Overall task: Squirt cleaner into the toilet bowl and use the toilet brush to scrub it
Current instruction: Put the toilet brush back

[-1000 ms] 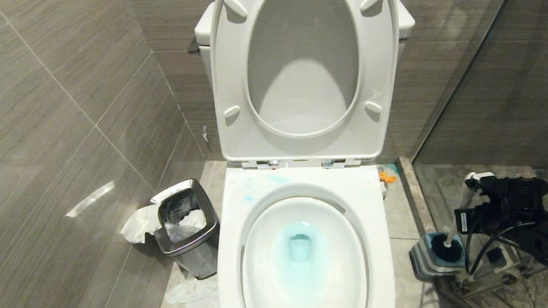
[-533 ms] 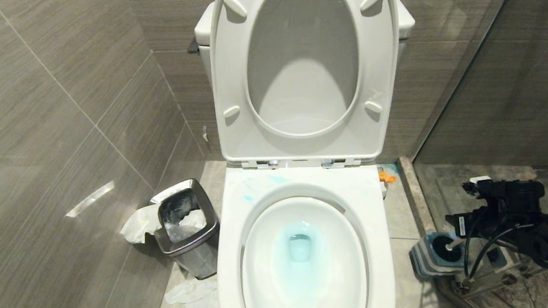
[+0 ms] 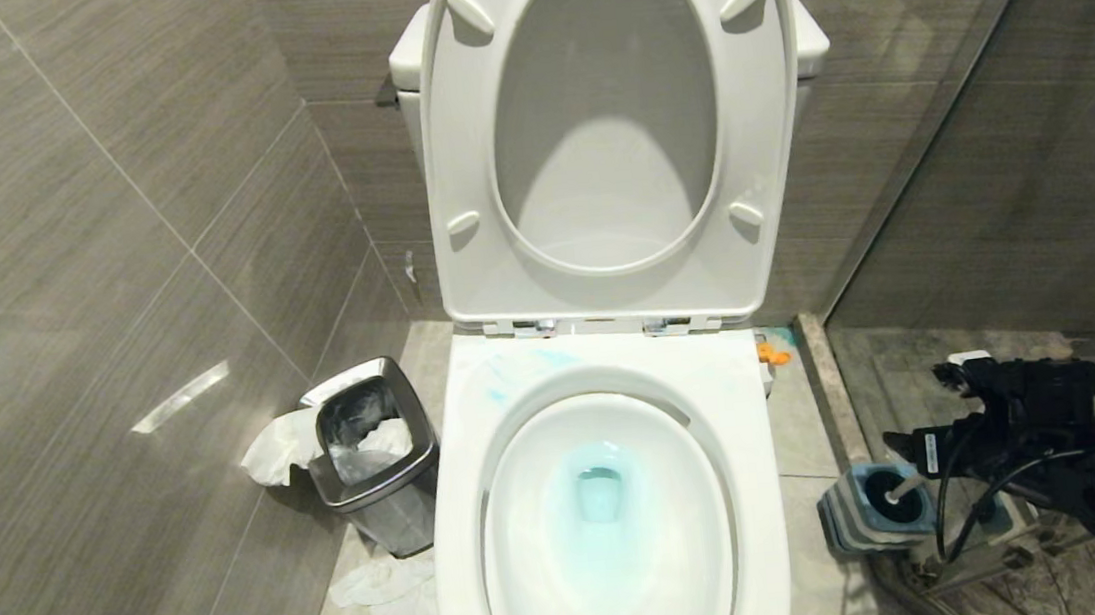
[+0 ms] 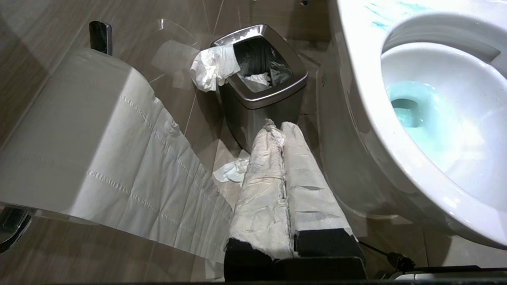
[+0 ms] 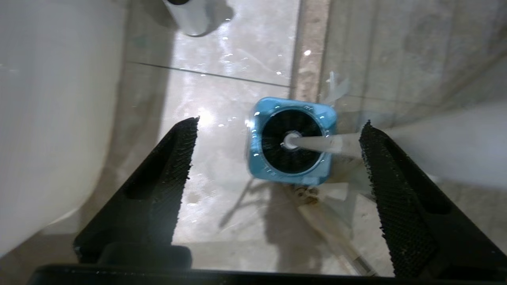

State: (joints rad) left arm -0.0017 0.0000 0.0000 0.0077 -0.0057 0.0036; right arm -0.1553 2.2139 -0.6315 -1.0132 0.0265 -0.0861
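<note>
The toilet brush [image 3: 889, 499] stands in its blue holder [image 3: 864, 516], right of the toilet bowl [image 3: 607, 533]. The right hand [image 5: 277, 154] hovers above, fingers apart. The left hand [image 4: 277, 130] is pressed together

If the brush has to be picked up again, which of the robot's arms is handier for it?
The right. Its right gripper hangs open directly over the toilet brush standing in its blue holder on the toilet's right. The left gripper is shut, on the far side by the steel bin.

The right gripper [image 5: 277, 158] hung low at the scene's right, pointing down, jaws spread wide. The left gripper [image 4: 283, 130] was pressed closed.
</note>
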